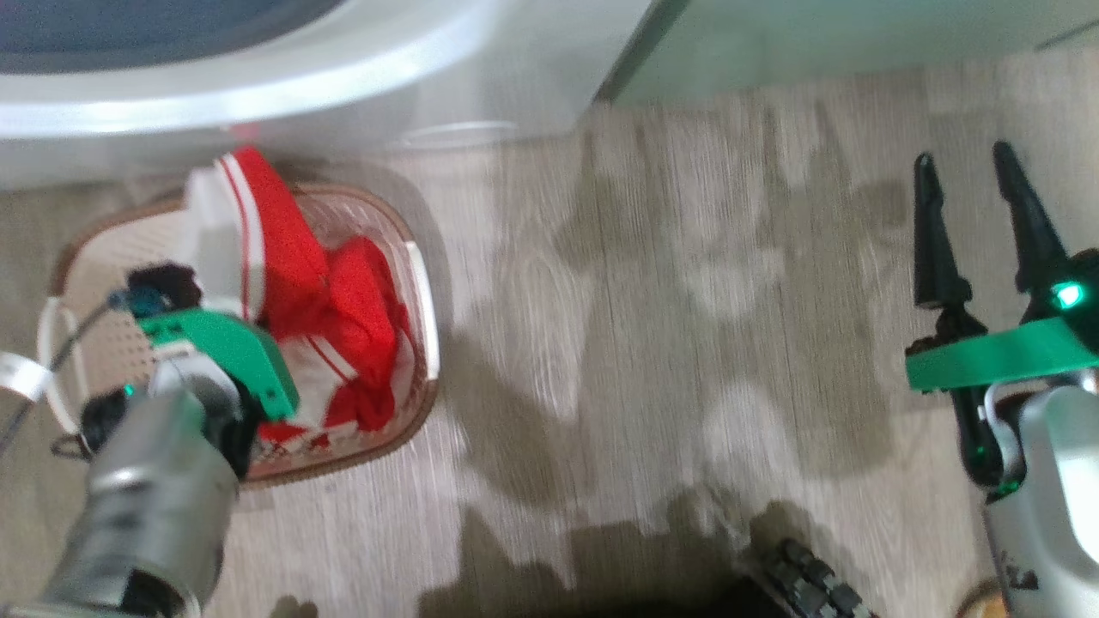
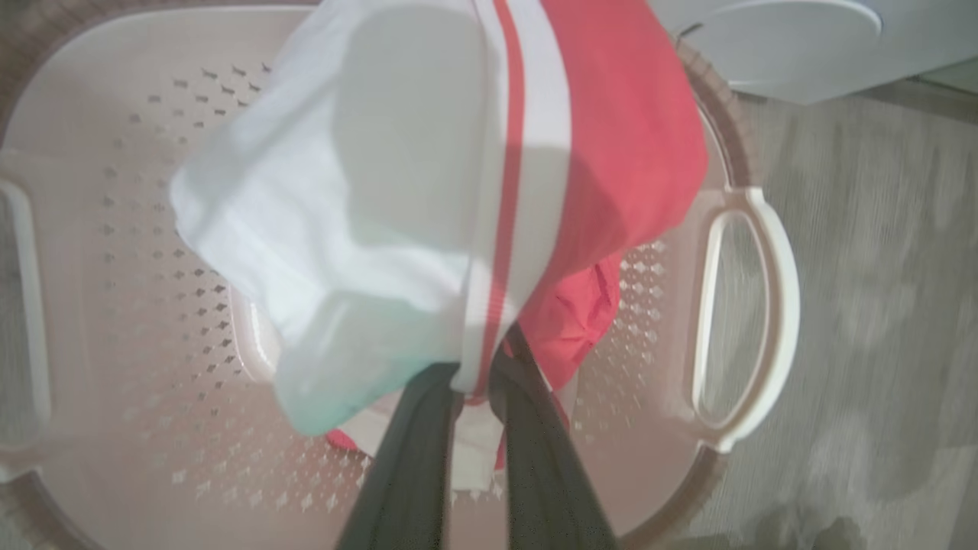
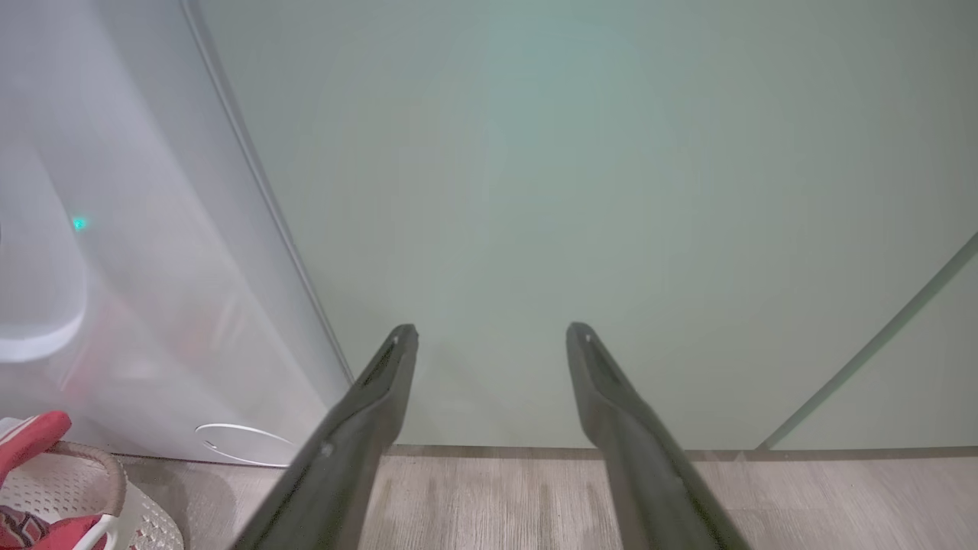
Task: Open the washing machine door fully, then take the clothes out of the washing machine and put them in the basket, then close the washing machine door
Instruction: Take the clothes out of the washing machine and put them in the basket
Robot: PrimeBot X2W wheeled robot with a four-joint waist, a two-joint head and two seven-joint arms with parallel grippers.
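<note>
Head view, blurred. The basket sits on the wood-grain floor at the left of the frame, just below the white front of the washing machine that runs along the top left. The clothes lie heaped in the basket's right half, red with white stripes, and a white-and-red fold reaches up to the rim at the upper side. The left gripper is over the basket's left half with its green wrist bracket behind it. In the left wrist view its two dark fingers stand close together at bottom centre, pinching a red-striped white fold of the clothes. The fabric spreads across the middle of the frame, and the perforated floor and side handle of the basket show around it. The right gripper is at the right edge of the head view over bare floor, well apart from the basket, with its fingers spread and nothing between them. The right wrist view agrees: the right gripper has a wide gap between its tips and faces a pale green cabinet. The washing machine fills the left of that frame, with its small round hatch low down. A corner of the basket with red clothes shows at lower left. A dark curved patch at the top left of the head view is the glass of the washing machine's door.
</note>
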